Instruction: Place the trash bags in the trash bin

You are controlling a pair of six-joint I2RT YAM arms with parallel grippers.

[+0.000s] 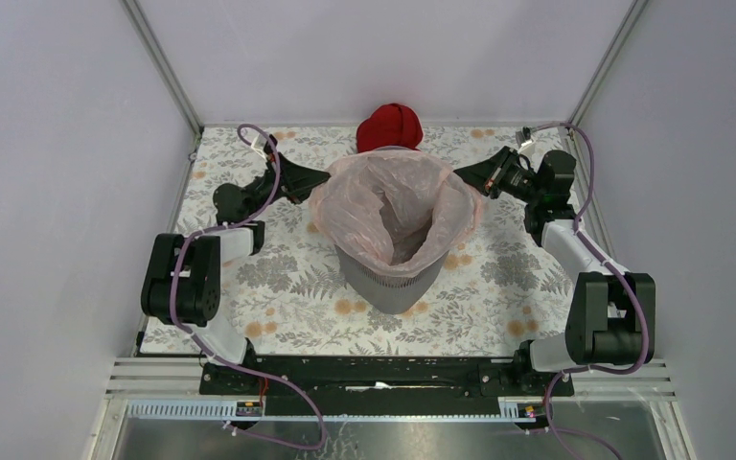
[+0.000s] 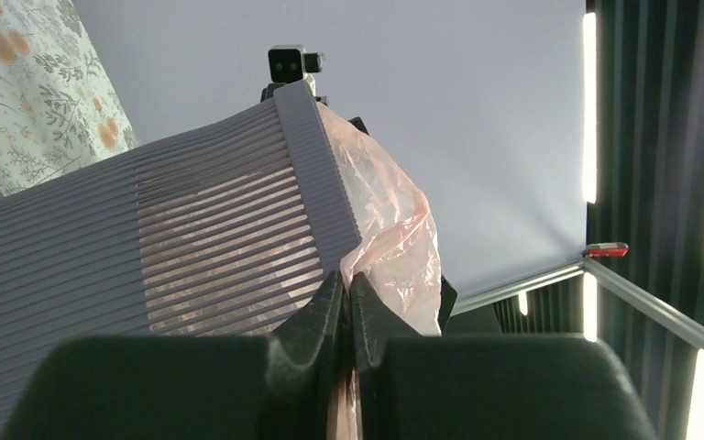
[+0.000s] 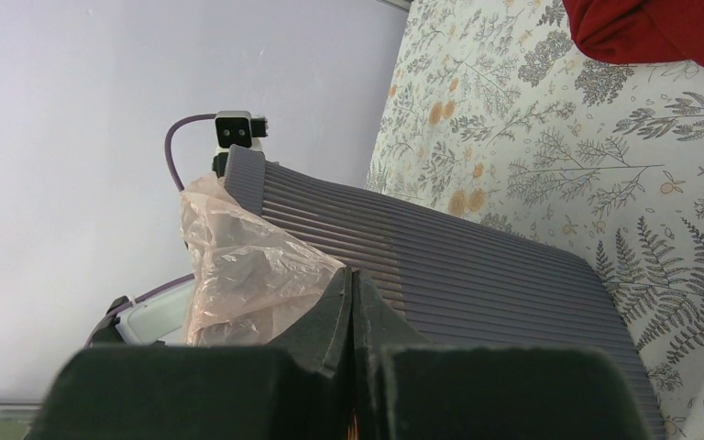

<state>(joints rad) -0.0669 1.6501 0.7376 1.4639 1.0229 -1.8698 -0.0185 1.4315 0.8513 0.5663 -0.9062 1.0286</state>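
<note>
The grey trash bin [image 1: 389,285] stands mid-table, its slatted wall filling the left wrist view [image 2: 147,247] and the right wrist view [image 3: 477,266]. The pale pink trash bag [image 1: 393,206] lines the bin, its mouth spread open and draped over the rim. My left gripper [image 1: 318,180] is shut on the bag's left edge [image 2: 394,247], beside the bin's wall. My right gripper [image 1: 462,175] is shut on the bag's right edge [image 3: 247,275]. Both hold the film outside the rim.
A dark red cloth bundle [image 1: 390,126] lies right behind the bin by the back wall; it also shows in the right wrist view [image 3: 660,27]. The floral tablecloth [image 1: 278,287] covers the table. White walls close in on three sides.
</note>
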